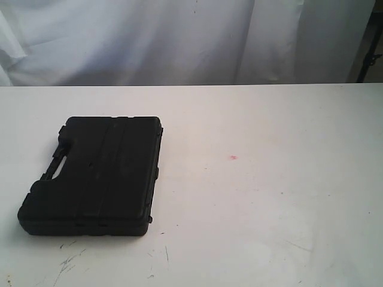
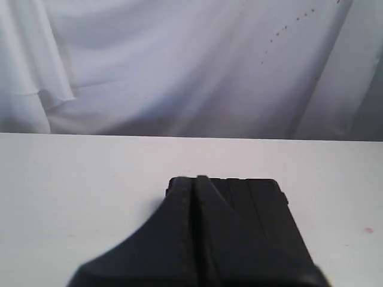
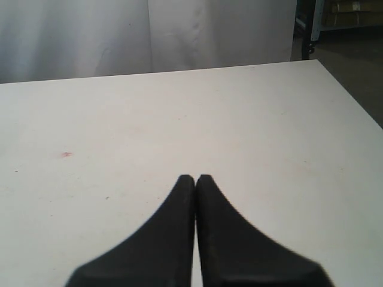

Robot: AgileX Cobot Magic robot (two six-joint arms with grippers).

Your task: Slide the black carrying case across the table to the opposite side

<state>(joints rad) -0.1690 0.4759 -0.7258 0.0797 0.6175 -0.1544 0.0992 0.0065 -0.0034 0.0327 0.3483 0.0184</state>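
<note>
My left tool (image 2: 195,179) is closed, its two dark fingers pressed together along their whole length with nothing between them. In the left wrist view the tips sit in front of the black carrying case (image 2: 257,203), whose ribbed lid runs on beyond them. The tips do not touch the lid but hang well higher than it.

My right tool (image 3: 195,177) is closed the same way, finger against finger, and grips nothing. Only bare desk (image 3: 269,137) lies under it and ahead of it.

Neither of my arms appears in the exterior view. There the case (image 1: 96,176) lies flat on the left part of the desk (image 1: 269,209), closed, square with the desk's edges. Its handle (image 1: 58,164) is on the side facing the left edge of that view. The right half of the desk holds none of the case.

A small red spot (image 1: 233,158) marks the white surface to the right of the case, well apart from it. Thin dark scratch marks (image 1: 66,263) lie near the case's front left corner. A white cloth (image 1: 179,36) hangs behind the far edge of the desk.
</note>
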